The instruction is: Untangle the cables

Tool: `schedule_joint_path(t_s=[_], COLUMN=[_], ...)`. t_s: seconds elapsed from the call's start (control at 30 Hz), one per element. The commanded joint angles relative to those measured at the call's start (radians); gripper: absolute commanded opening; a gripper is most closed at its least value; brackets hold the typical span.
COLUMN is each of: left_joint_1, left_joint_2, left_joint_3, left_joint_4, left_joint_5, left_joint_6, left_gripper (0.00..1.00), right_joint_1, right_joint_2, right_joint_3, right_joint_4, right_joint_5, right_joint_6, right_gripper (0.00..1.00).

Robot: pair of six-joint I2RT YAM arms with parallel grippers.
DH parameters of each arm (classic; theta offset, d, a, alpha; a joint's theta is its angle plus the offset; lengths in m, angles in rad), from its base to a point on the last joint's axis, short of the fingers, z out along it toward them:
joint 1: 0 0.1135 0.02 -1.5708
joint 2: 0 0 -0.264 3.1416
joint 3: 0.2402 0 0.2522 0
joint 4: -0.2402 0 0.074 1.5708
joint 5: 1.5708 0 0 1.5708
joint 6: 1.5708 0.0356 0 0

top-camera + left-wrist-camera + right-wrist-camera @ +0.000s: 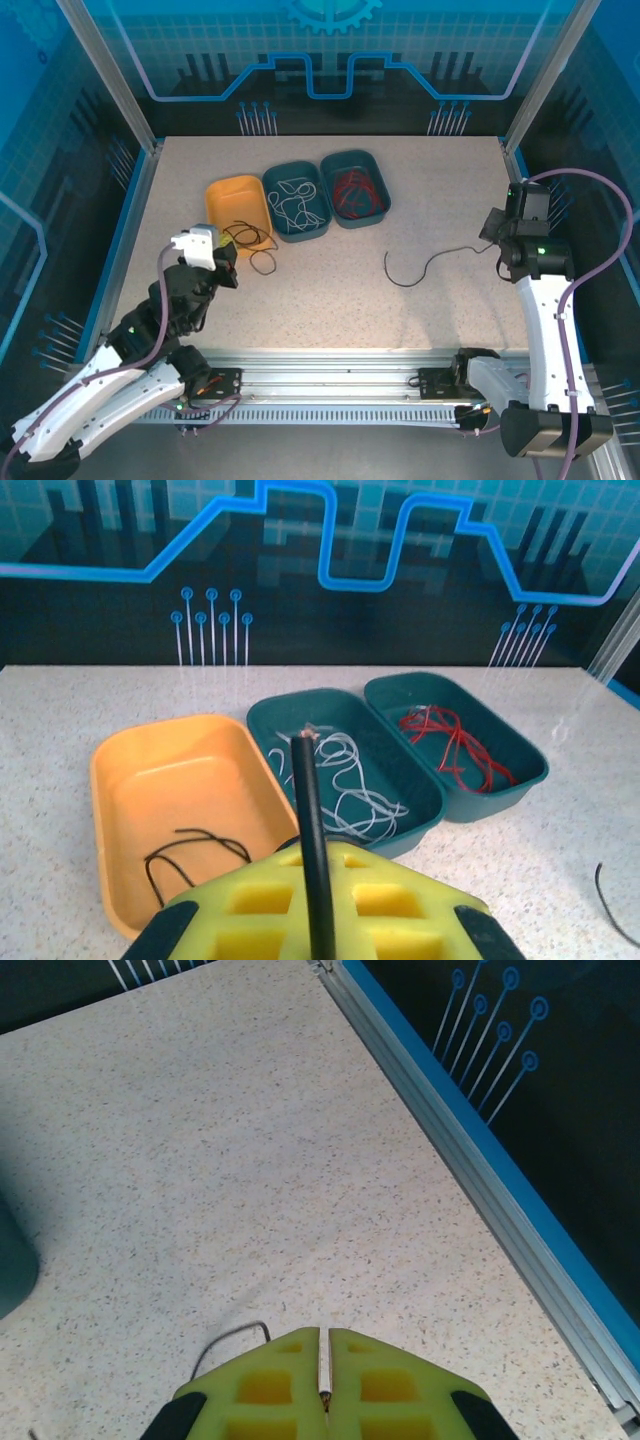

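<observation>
From table [330,310] centre, the orange tray [232,200], middle teal tray [300,236] and right teal tray [356,222] block 10 to 12 o'clock. A black cable [432,259] crosses 3 o'clock, and a looped black cable [250,238] lies at 9. Five to six is open.

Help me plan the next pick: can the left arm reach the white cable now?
Probably not yet: the left gripper is shut on a black cable and must let go first. Otherwise the way looks free; the white cable lies uncovered in the open teal tray ahead.
</observation>
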Motion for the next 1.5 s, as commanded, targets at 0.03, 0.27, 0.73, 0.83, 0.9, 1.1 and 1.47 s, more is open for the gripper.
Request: schedule_joint_path(t_s=[0.03, 0.27, 0.73, 0.83, 0.9, 1.1, 1.47], left_joint_1=[0.006, 0.006, 0.217, 0.296, 0.345, 0.468, 0.617], left_joint_2=[0.042, 0.138, 0.376, 0.427, 0.466, 0.565, 0.697], left_joint_3=[0.062, 0.108, 0.234, 0.261, 0.275, 0.321, 0.364], left_joint_4=[0.005, 0.069, 0.161, 0.183, 0.202, 0.23, 0.255], left_joint_5=[0.072, 0.071, 0.126, 0.156, 0.191, 0.254, 0.318], left_joint_6=[0.031, 0.044, 0.052, 0.056, 0.051, 0.047, 0.048], left_gripper=[0.0, 0.0, 0.0, 0.0, 0.0, 0.0, 0.0], right_joint_1=[-0.015, -0.004, 0.155, 0.2, 0.229, 0.277, 0.307], right_joint_2=[-0.026, -0.051, -0.102, -0.098, -0.092, -0.083, -0.07], right_joint_3=[-0.02, -0.031, -0.068, -0.071, -0.069, -0.062, -0.048], right_joint_4=[0.02, 0.008, -0.023, -0.033, -0.039, -0.045, -0.046], right_joint_5=[-0.076, -0.13, -0.179, -0.157, -0.137, -0.105, -0.085], right_joint_6=[0.002, 0.022, 0.076, 0.089, 0.097, 0.109, 0.116], right_gripper=[0.0, 0.0, 0.0, 0.0, 0.0, 0.0, 0.0])
